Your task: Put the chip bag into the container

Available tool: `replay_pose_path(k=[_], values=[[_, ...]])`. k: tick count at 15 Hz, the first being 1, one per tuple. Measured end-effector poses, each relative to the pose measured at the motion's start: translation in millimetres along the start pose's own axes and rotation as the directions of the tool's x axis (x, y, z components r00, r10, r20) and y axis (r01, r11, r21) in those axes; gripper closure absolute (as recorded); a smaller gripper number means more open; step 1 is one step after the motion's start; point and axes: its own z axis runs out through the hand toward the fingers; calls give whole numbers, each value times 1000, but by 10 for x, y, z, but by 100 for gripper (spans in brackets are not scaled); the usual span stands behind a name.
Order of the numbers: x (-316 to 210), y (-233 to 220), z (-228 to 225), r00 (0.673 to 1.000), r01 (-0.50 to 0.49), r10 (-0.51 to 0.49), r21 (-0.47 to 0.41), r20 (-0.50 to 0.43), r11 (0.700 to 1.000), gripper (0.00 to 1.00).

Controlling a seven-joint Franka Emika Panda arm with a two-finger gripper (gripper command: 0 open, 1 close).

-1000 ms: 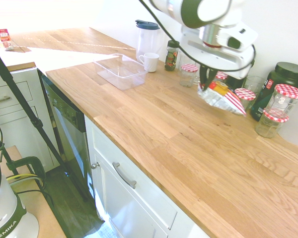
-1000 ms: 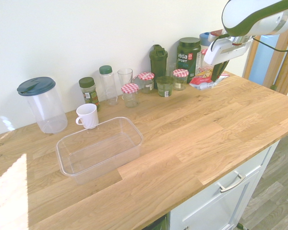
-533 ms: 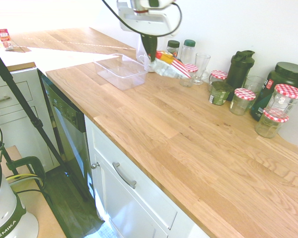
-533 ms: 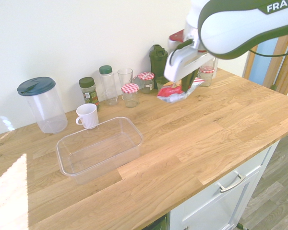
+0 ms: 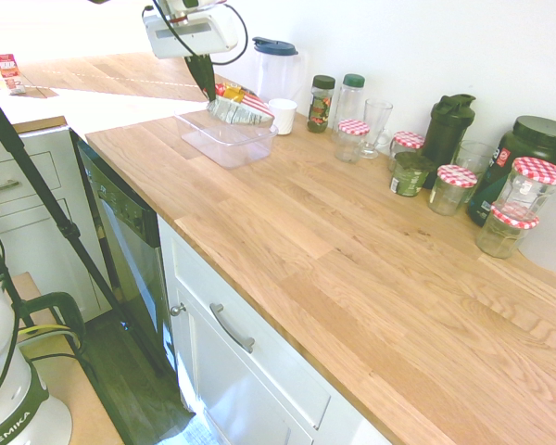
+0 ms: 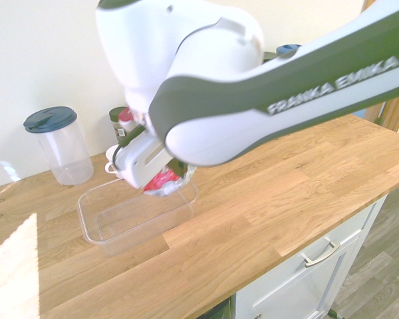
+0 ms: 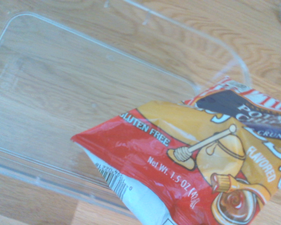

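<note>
Kitchen: long wooden counter [image 5: 352,250] is running along a white wall, white cabinets [image 5: 241,371] and a dishwasher below. Arm [image 6: 253,100] is hanging over the counter's far end, gripper [image 5: 207,85] pointing steeply down, jaws clamped shut on the bag [image 5: 239,107] by one edge. Bag is hanging off to one side of the jaws, partly over the tub [image 5: 224,135], with its far end reaching past the rim toward the mug [image 5: 282,115]. My read: shifting the jaws further over the tub middle and dropping lower before letting go, so the bag is landing inside rather than draping on the rim. Pitcher [image 5: 275,67] and jars [image 5: 528,190] are standing clear, beyond the jaws.
</note>
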Motion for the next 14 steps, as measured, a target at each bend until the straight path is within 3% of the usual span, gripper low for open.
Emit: replay_pose_path(k=[5, 6, 14], values=[[-44, -665, 427, 1000, 14, -13, -42, 27, 999, 100], [-24, -737, 457, 999, 10, -8, -48, 32, 999, 0], [-12, -922, 675, 997, -12, 18, -75, 72, 997, 0]])
